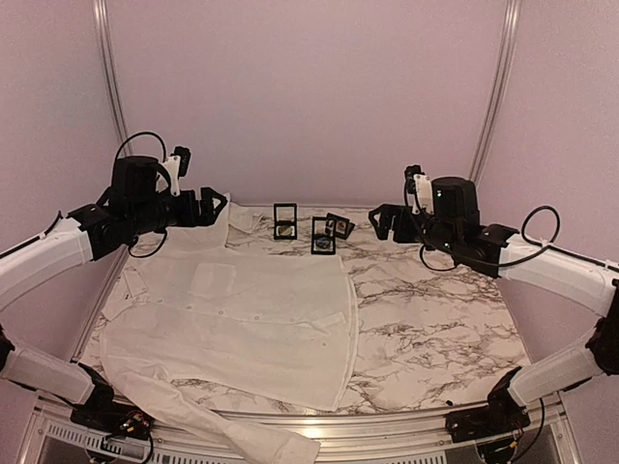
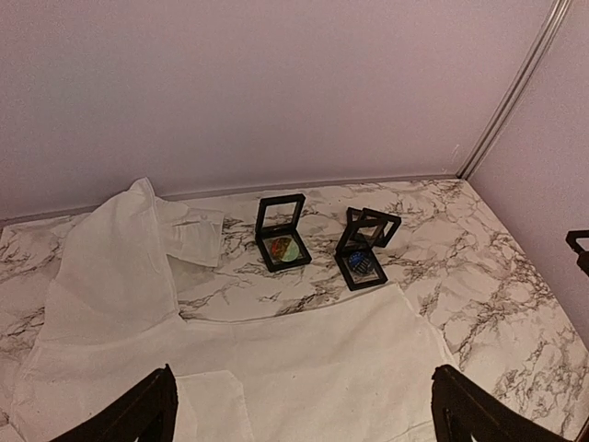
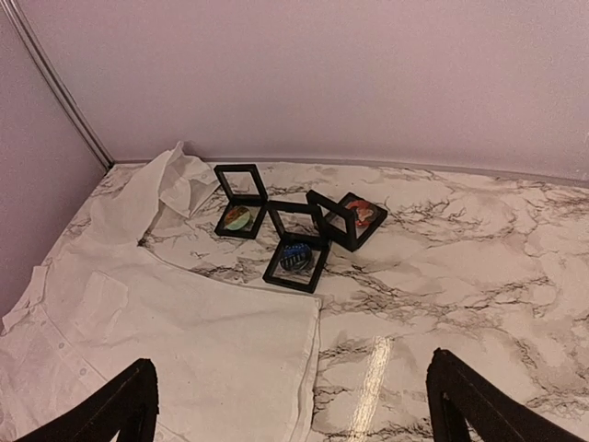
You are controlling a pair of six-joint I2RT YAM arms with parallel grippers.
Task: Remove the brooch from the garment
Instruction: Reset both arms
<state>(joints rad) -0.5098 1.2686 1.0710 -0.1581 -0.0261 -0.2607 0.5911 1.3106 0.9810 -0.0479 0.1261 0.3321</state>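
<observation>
Black angular fingers [image 2: 138,414] of the left gripper [image 1: 213,206] stood spread wide, clasping nothing, raised above the bench [image 1: 435,319]. The right gripper [image 1: 384,222] was likewise spread and unladen, also raised.

The garment [image 1: 251,319], of thin, lightly creased white cloth, lay flat below and ahead of the left gripper. It had a square chest pocket [image 1: 213,278], a row of small buttons, and one sleeve [image 1: 242,430] trailing over the near edge.

The bench had a glossy white marble pattern with grey veins.

Three square black-framed cases, lids propped, sat between and ahead of both grippers:
- green-piece case [image 3: 238,218]
- blue-piece case [image 3: 295,256]
- red-piece case [image 3: 361,212]
</observation>
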